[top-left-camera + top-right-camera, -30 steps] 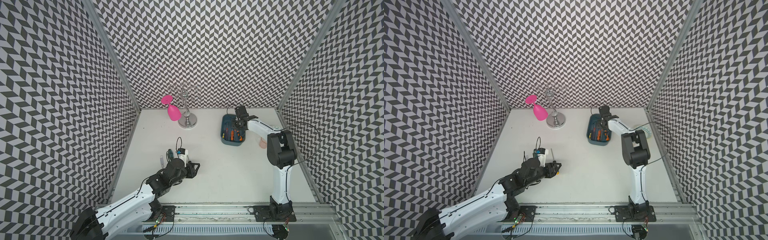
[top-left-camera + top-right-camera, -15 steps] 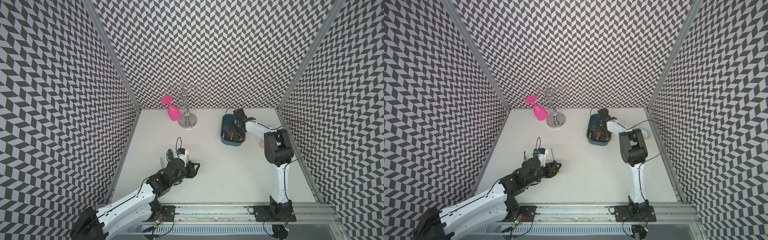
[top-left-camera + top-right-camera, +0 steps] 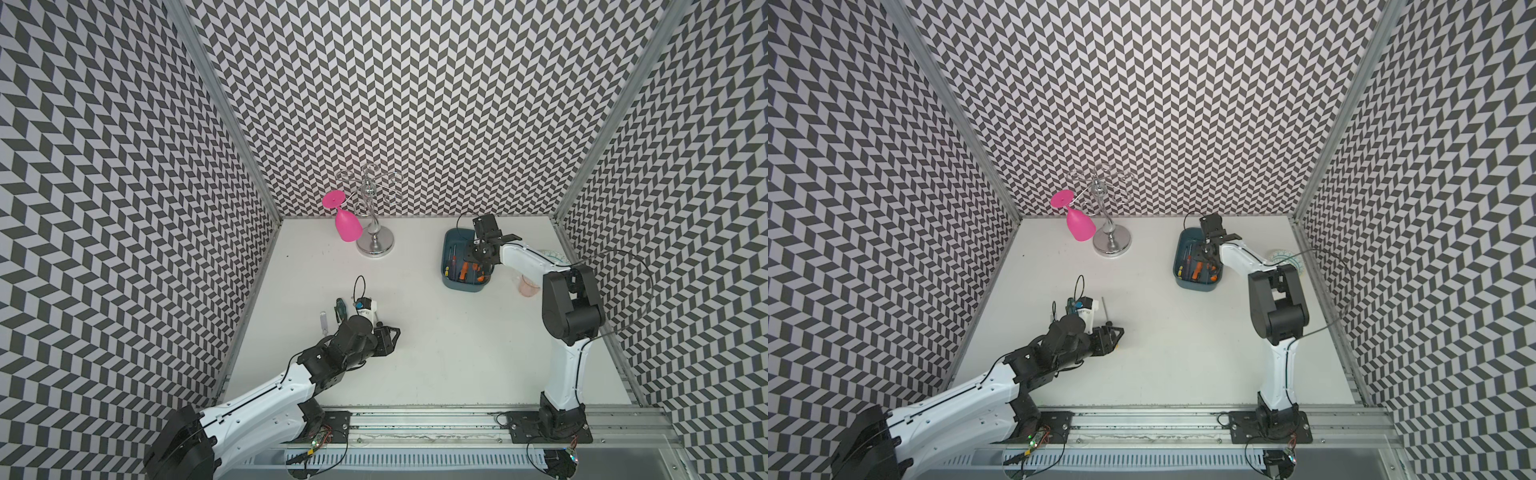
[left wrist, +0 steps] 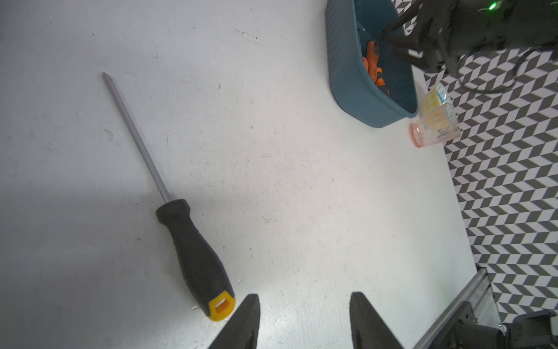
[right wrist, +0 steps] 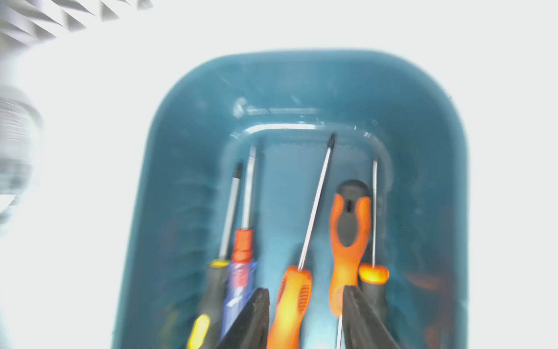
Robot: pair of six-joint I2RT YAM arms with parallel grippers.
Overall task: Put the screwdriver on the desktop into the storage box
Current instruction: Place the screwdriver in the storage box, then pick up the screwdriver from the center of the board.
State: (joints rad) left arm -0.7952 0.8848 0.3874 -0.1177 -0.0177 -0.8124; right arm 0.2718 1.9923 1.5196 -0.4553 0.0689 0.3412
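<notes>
The screwdriver (image 4: 165,198) looks stiff, light; ribbed handle (image 4: 196,260) the likely hold; left hand (image 4: 305,299) parted, empty beside it; right hand (image 5: 305,291) parted over storage box (image 5: 437,151).

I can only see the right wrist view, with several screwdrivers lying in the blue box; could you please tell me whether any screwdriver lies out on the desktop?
Observer: Yes, one black-handled screwdriver with a yellow end cap lies flat on the desktop.
Operator: Thank you; is the left gripper holding it?
Observer: No, it is open, and the screwdriver lies beside its jaws, not between them.
Operator: Does anything stand close to the storage box?
Observer: A pinkish glass and a small patterned bowl stand beside it, on its side away from the screwdriver.
</notes>
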